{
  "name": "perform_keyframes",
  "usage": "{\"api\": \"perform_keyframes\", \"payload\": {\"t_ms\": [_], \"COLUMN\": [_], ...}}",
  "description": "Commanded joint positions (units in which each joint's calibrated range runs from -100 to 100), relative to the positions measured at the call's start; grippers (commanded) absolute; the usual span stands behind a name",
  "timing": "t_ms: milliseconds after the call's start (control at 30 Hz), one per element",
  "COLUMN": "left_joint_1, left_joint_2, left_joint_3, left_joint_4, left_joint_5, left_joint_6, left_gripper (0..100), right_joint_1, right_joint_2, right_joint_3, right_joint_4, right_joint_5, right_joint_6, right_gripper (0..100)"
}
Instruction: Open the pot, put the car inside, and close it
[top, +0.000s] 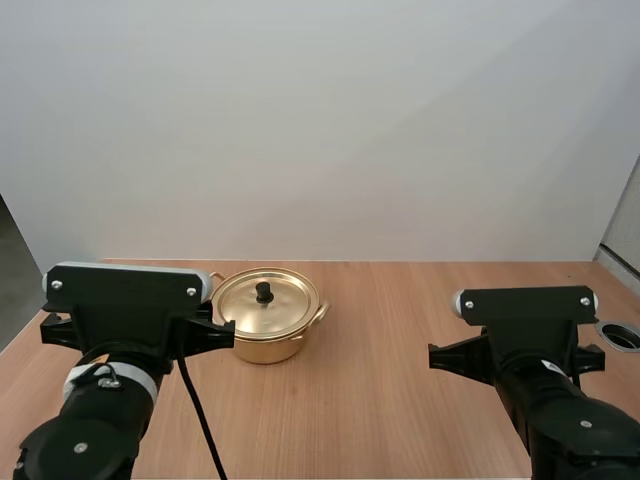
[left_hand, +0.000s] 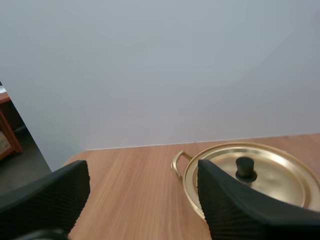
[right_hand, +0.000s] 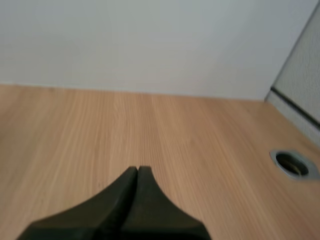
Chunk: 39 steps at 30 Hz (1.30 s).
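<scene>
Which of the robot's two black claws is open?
The left gripper: its black fingers stand wide apart, near the lidded golden metal pot. The right gripper is shut into one dark wedge.

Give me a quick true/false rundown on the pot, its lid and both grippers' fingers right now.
1. The lid sits on the pot. True.
2. The left gripper has its fingers shut together. False: they stand apart, open.
3. The right gripper has its fingers together, holding nothing. True.
4. The pot stands on the right half of the table. False: in the high view it stands on the left half, near the left arm.
5. The left gripper pinches the lid's knob. False: the knob is free, beyond the fingers.
</scene>
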Motion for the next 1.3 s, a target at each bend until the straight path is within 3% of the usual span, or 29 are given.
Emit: {"api": "perform_keyframes", "payload": {"t_ms": [0, 167, 267, 433, 500, 533, 700, 767, 833, 900, 967, 1067, 1167, 1267], "left_joint_1": [0.04, -0.25, -0.72, -3.52, -5.01, -5.87, -9.50, -10.17, -10.17, -10.17, -10.17, -10.17, -10.17, -10.17], "left_joint_2": [-2.7, -10.0, -14.3, -15.4, -15.4, -15.4, -15.4, -15.4, -15.4, -15.4, -15.4, -15.4, -15.4, -15.4], "left_joint_3": [2.6, 5.3, 5.3, 5.3, 5.3, 5.3, 5.3, 5.3, 5.3, 5.3, 5.3, 5.3, 5.3, 5.3], "left_joint_4": [17.9, 30.2, 34.3, 48.5, 55.7, 56.9, 66.4, 68.7, 68.7, 68.7, 68.7, 68.7, 68.3, 69.2], "left_joint_5": [17.3, 25.1, 28.7, 26.3, 24.3, 23.8, 20.2, 16.8, 11.9, 6.0, 3.0, 7.7, 15.4, 15.0], "left_joint_6": [-1.0, -2.8, -10.2, -20.8, -21.9, -24.4, -27.0, -29.7, -36.2, -42.2, -48.6, -55.8, -60.6, -60.6], "left_gripper": [100, 100, 100, 100, 81, 67, 0, 0, 0, 0, 0, 0, 0, 0], "right_joint_1": [0.0, 0.0, 0.2, 1.2, 1.2, 1.2, 1.3, 1.2, 1.2, 1.2, 1.2, 1.2, 1.5, 3.1], "right_joint_2": [0.0, 0.4, 0.4, -12.8, -21.7, -25.5, -23.9, -23.0, -23.8, -25.1, -26.1, -26.7, -26.7, -26.7], "right_joint_3": [1.5, 1.5, 1.5, 1.5, 1.5, 1.5, 1.5, 1.5, 1.5, 1.5, 1.5, 1.5, 1.5, 1.5], "right_joint_4": [0.2, 0.1, 0.1, -3.8, -7.1, -8.5, -11.1, -11.4, -16.5, -27.3, -42.6, -54.6, -58.3, -59.0], "right_joint_5": [3.3, 14.0, 19.6, 20.1, 20.1, 20.1, 17.3, 18.0, 19.6, 24.6, 34.7, 34.5, 34.0, 34.0], "right_joint_6": [0.0, 0.0, 0.1, 4.4, 6.3, 6.9, 8.9, 9.3, 14.8, 24.4, 38.7, 51.8, 54.8, 54.9], "right_gripper": [0, 0, 0, 0, 0, 0, 0, 0, 0, 0, 0, 0, 0, 0]}}
